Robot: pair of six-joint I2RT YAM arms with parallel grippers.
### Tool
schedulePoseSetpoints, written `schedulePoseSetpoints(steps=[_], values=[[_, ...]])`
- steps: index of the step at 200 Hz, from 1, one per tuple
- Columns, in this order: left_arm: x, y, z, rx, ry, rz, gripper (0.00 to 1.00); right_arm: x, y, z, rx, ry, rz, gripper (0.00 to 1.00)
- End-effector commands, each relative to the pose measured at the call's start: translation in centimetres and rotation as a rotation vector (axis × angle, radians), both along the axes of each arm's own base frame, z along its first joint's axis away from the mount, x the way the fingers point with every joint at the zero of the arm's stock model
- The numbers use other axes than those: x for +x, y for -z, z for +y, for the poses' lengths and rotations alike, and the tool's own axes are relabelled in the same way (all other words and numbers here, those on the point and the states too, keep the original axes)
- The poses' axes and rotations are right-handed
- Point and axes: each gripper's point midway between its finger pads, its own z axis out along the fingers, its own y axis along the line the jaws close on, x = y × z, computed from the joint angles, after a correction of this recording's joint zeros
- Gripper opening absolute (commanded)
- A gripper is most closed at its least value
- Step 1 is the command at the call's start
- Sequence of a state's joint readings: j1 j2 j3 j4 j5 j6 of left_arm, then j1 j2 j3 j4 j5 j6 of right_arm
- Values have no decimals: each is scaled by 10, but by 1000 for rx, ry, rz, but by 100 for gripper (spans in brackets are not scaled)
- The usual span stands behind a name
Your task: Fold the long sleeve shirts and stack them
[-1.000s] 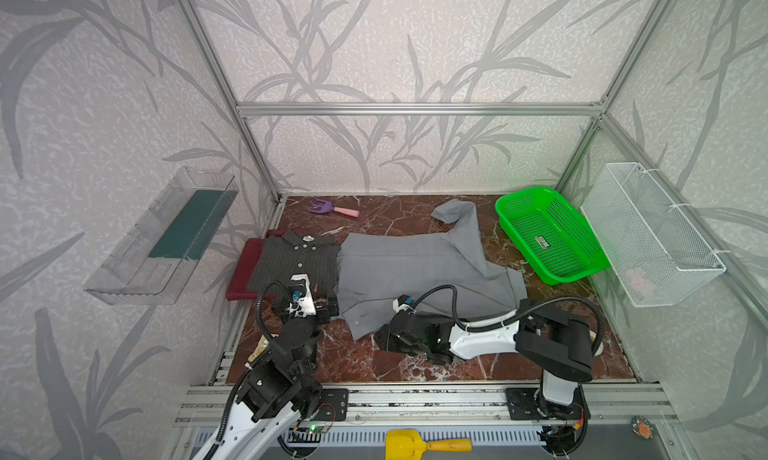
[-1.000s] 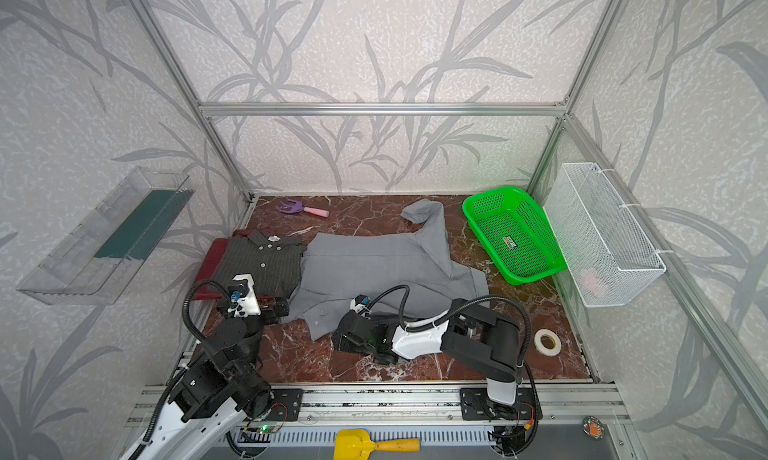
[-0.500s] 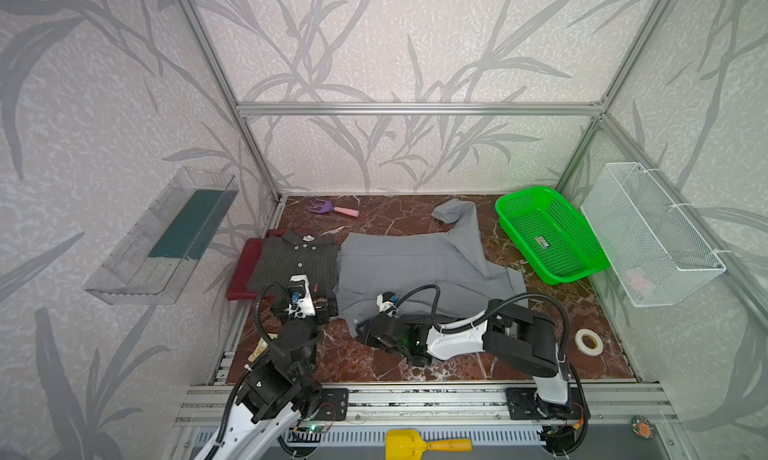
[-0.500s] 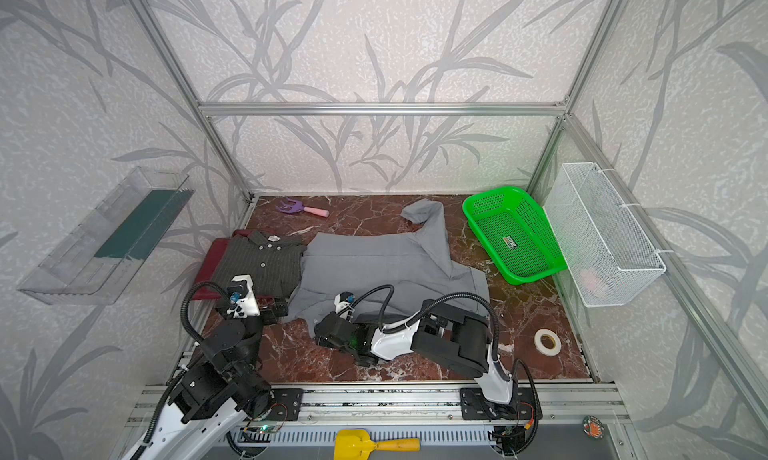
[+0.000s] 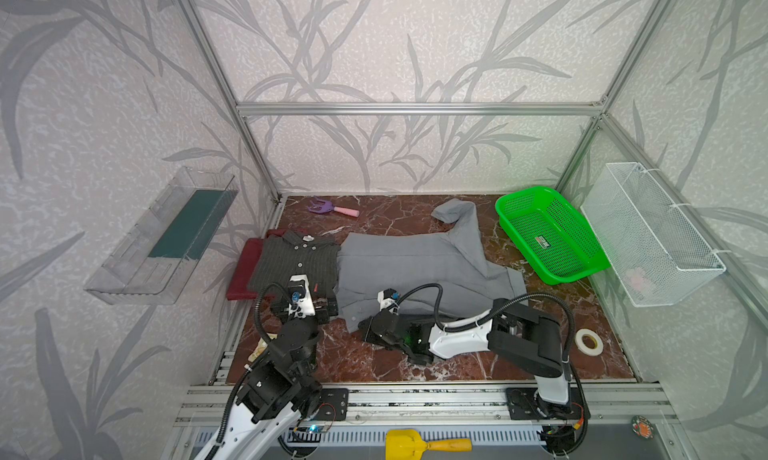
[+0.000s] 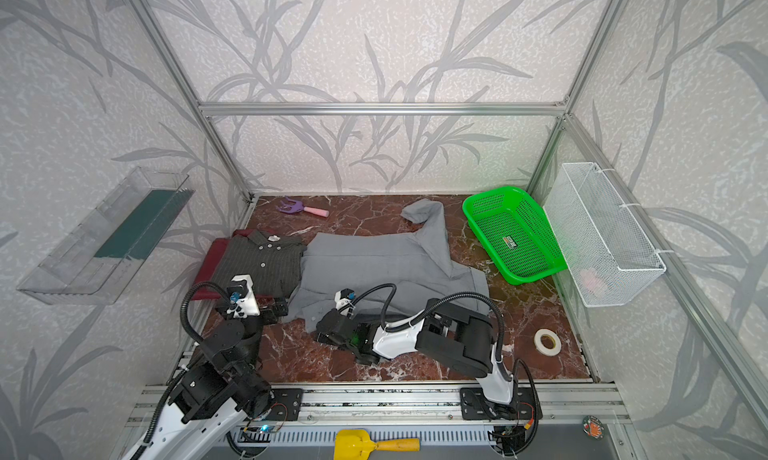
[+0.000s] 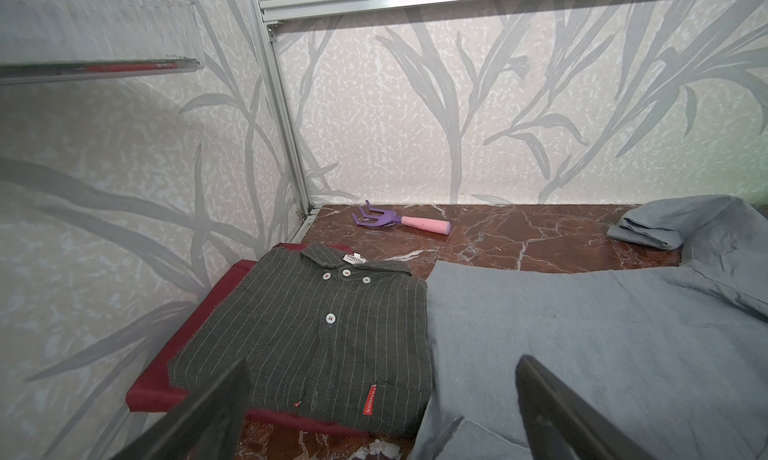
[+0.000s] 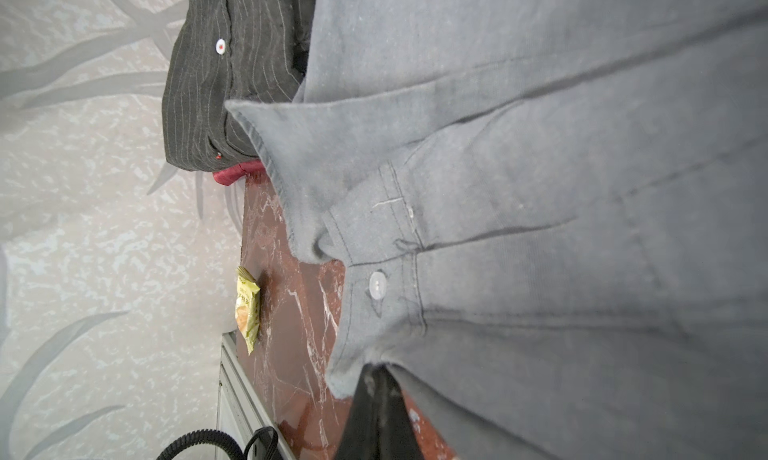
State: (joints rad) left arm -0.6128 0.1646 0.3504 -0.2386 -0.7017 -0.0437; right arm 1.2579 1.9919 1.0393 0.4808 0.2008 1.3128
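Top views look steeply down; close wrist views share the light grey shirt (image 7: 582,333).

**Colours across my feeds**

I read the worktop (image 5: 353,364) as red-brown marble shot with white veins. The light grey shirt (image 5: 415,266) is plain. The dark grey shirt (image 5: 295,258) carries thin pale pinstripes, white buttons with red centres and a red label. The maroon shirt (image 5: 241,275) shows no pattern. The mesh basket (image 5: 523,212) is bright green and the wire basket (image 5: 652,229) is white. The toy rake (image 5: 332,207) has a purple head and a pink handle, and the scoop (image 5: 415,444) is yellow with an orange handle. The tape roll (image 5: 589,341) is white and the snack packet (image 8: 247,308) is yellow. The walls (image 5: 415,42) are pale with grey leaf shapes.
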Motion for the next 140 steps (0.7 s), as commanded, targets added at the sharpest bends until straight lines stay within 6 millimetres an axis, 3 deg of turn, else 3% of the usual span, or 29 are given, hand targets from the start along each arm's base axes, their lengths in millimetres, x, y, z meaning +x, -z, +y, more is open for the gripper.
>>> schedulePoseSetpoints(steps=[1, 38, 140], values=[[0, 1, 3, 1, -16, -7, 99, 2, -27, -4, 30, 19, -30, 0], [0, 1, 3, -1, -18, -9, 99, 17, -71, -9, 28, 29, -151, 0], [1, 0, 2, 1, -13, -13, 99, 92, -185, -24, 139, 141, -436, 0]])
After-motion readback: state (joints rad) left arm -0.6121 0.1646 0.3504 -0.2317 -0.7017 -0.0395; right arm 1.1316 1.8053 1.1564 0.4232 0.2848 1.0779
